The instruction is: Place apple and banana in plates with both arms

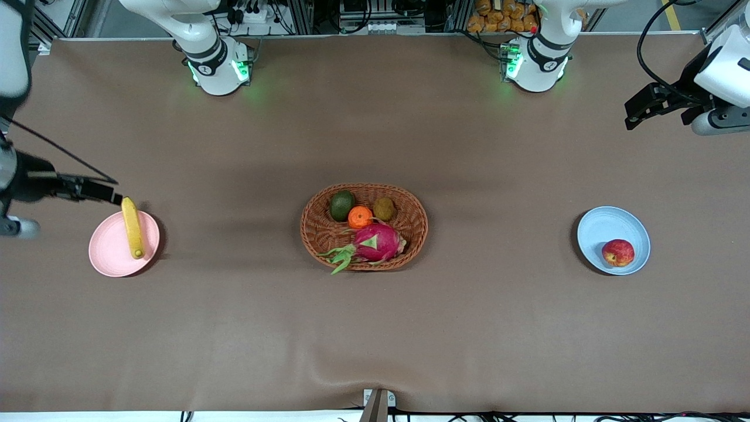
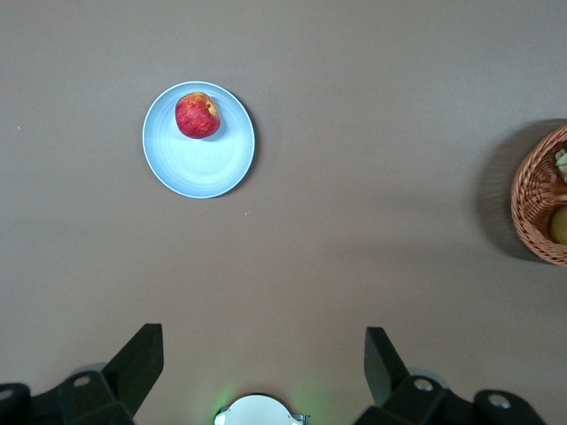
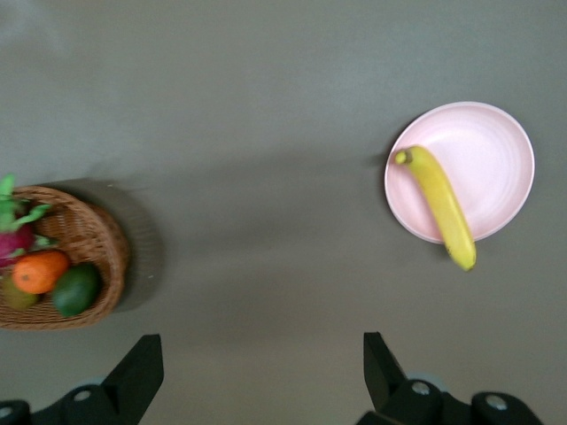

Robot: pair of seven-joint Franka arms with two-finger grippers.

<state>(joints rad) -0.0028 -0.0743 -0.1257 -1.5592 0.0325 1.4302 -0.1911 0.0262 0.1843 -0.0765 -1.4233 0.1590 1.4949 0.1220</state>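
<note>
The yellow banana (image 1: 133, 227) lies across the pale pink plate (image 1: 108, 258) at the right arm's end of the table, one tip sticking out past the rim. The red apple (image 1: 618, 252) sits in the pale blue plate (image 1: 603, 225) at the left arm's end. My right gripper (image 1: 116, 199) is open and empty, raised over the table by the pink plate. Its wrist view shows the open gripper (image 3: 261, 359), the banana (image 3: 440, 205) and the pink plate (image 3: 492, 155). My left gripper (image 1: 631, 119) is open and empty, raised over the table. Its wrist view shows the open gripper (image 2: 261, 354), the apple (image 2: 197, 115) and the blue plate (image 2: 204, 168).
An oval wicker basket (image 1: 413, 205) stands mid-table with an avocado (image 1: 341, 205), a tangerine (image 1: 360, 217), a kiwi (image 1: 384, 208) and a dragon fruit (image 1: 378, 242). The basket also shows in the left wrist view (image 2: 536, 195) and the right wrist view (image 3: 89, 235).
</note>
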